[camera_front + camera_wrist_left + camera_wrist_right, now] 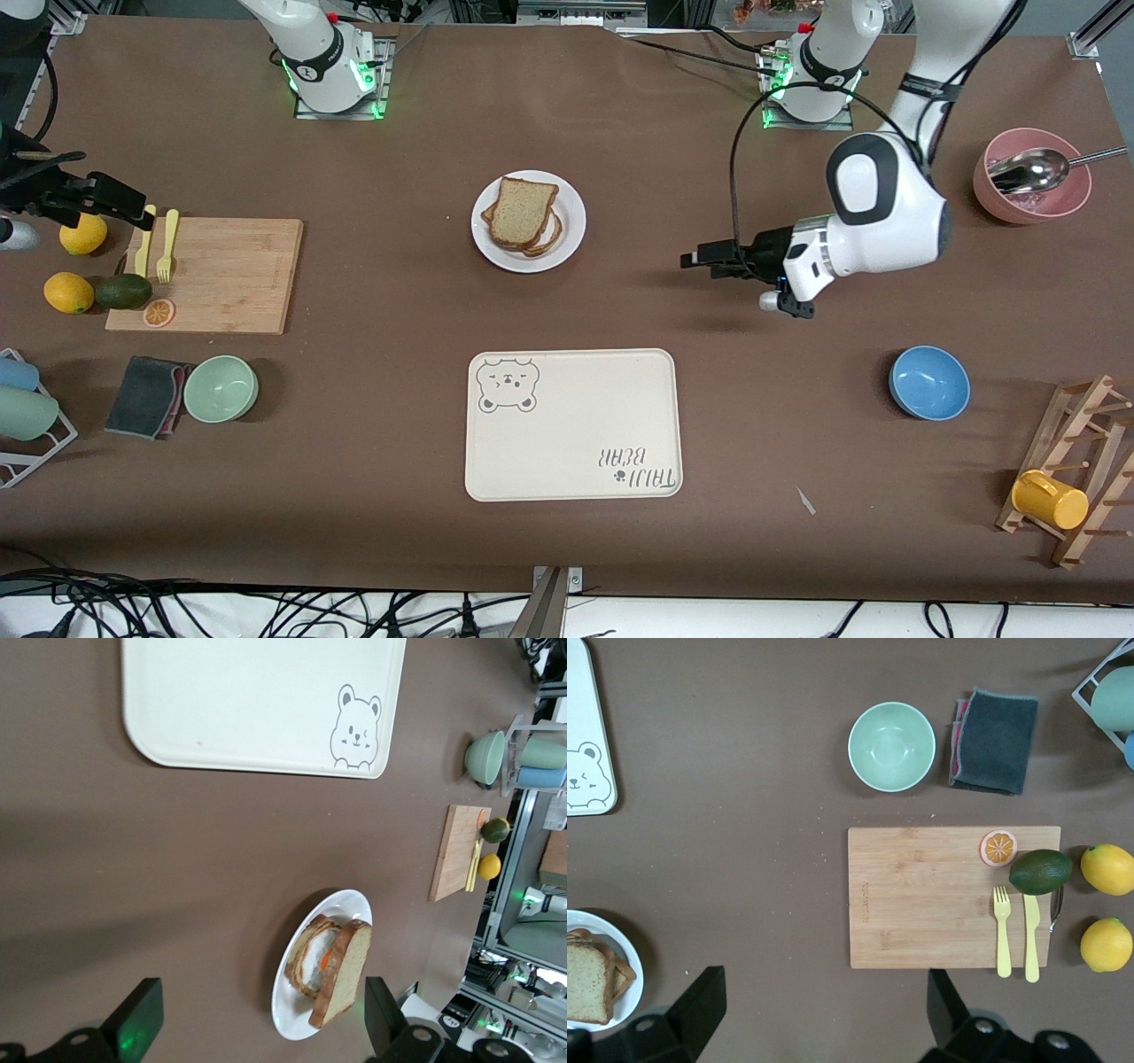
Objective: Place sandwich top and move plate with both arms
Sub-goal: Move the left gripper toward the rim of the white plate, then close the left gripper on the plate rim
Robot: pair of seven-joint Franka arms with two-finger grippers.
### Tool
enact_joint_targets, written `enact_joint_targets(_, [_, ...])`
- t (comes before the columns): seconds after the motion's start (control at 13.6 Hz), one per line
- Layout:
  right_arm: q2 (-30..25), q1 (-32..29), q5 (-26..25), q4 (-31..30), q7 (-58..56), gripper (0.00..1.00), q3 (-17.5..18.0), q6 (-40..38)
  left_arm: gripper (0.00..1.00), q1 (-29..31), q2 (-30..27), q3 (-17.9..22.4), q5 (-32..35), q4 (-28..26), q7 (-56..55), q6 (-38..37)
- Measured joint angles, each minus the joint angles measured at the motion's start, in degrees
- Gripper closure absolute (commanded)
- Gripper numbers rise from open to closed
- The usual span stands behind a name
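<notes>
The white plate (570,221) sits mid-table, nearer the robots' bases than the bear tray. On it lies the sandwich, with the pale sandwich top (523,211) over darker toast. In the left wrist view the sandwich top (350,967) leans over the egg and toast on the plate (297,1014). My left gripper (700,260) hovers open and empty over bare table beside the plate, toward the left arm's end; in its own view it is the left gripper (261,1014). My right gripper (124,202) hangs open and empty over the fork end of the cutting board, and its own view shows the right gripper (824,1005) over brown table.
A cream bear tray (576,425) lies nearer the front camera than the plate. A cutting board (221,275) with fork, knife, avocado and lemons, a green bowl (221,388) and a cloth are at the right arm's end. A blue bowl (928,383), a pink bowl (1032,199) and a mug rack (1076,470) are at the left arm's end.
</notes>
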Motion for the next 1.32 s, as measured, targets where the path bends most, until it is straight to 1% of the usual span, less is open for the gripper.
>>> enact_joint_targets(0.29, [0.2, -0.1, 0.2, 0.0, 0.0, 0.00, 0.0, -1.2, 0.00, -0.1, 2.8, -8.5, -14.5, -4.6, 9.0, 11.4])
enact_joint_targets(0.51, [0.3, -0.1, 0.2, 0.0, 0.0, 0.00, 0.0, -1.5, 0.00, -0.6, 5.7, -14.2, -25.7, -5.5, 16.5, 18.6])
enact_joint_targets(0.59, [0.3, -0.1, 0.2, 0.0, 0.0, 0.00, 0.0, -1.8, 0.00, -1.5, 6.5, -15.2, -29.4, -5.6, 18.9, 20.5])
enact_joint_targets(0.81, [0.3, -0.2, 0.2, 0.0, 0.0, 0.00, -0.1, -2.0, 0.00, -7.5, 8.8, -15.7, -42.2, -5.6, 28.2, 26.0])
enact_joint_targets(1.03, [0.3, -0.2, 0.2, 0.0, 0.0, 0.00, -0.1, -2.0, 0.01, -10.9, 11.2, -15.7, -51.6, -5.5, 37.4, 28.2])
enact_joint_targets(1.1, [0.3, -0.2, 0.2, 0.0, 0.0, 0.00, -0.1, -2.0, 0.02, -11.6, 11.9, -15.7, -53.4, -5.2, 39.0, 28.4])
enact_joint_targets(1.25, [0.3, -0.2, 0.2, 0.0, 0.0, 0.00, -0.2, -2.0, 0.02, -12.6, 13.2, -15.7, -54.4, -4.1, 40.1, 29.7])
enact_joint_targets(1.32, [0.3, -0.3, 0.2, 0.0, 0.0, 0.00, -0.3, -2.0, 0.06, -12.9, 14.0, -15.7, -54.6, -3.3, 40.3, 30.8])
